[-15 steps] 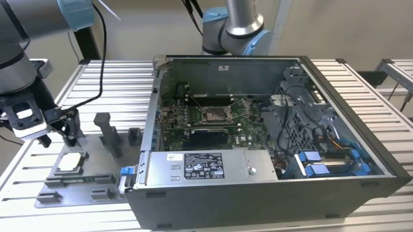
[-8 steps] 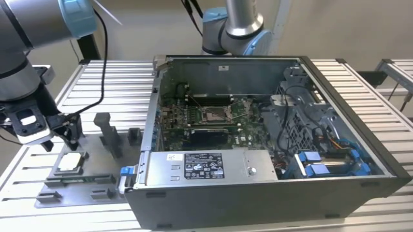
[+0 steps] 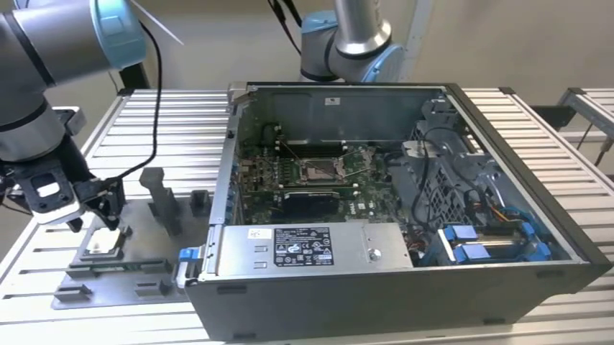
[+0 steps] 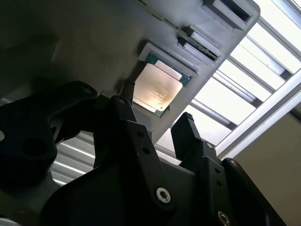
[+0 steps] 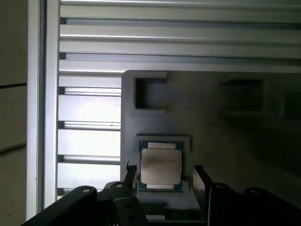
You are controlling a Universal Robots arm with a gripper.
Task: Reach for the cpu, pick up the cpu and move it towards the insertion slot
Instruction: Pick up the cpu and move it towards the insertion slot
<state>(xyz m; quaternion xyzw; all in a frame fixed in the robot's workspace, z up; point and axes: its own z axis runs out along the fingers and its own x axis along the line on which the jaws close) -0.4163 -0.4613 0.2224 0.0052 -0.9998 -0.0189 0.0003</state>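
The gripper (image 5: 163,173) is hovering just above the cpu (image 5: 161,165) in its grey fixture (image 5: 202,122), fingers (image 5: 200,181) spread apart to straddle its opposite edges.

On the table (image 3: 172,122) the case (image 3: 384,302) stands at the exterior view's right, and the plate (image 3: 144,277) lies just beside it at the left. The cpu (image 3: 103,242) lies flat in a nest on the plate, at the side far from the case — upright blocks (image 3: 158,201) stand between them. The gripper (image 3: 93,221) hangs over the cpu, one finger at each side. The slot (image 3: 320,169) sits on the board (image 3: 254,187) inside the case, near its middle.
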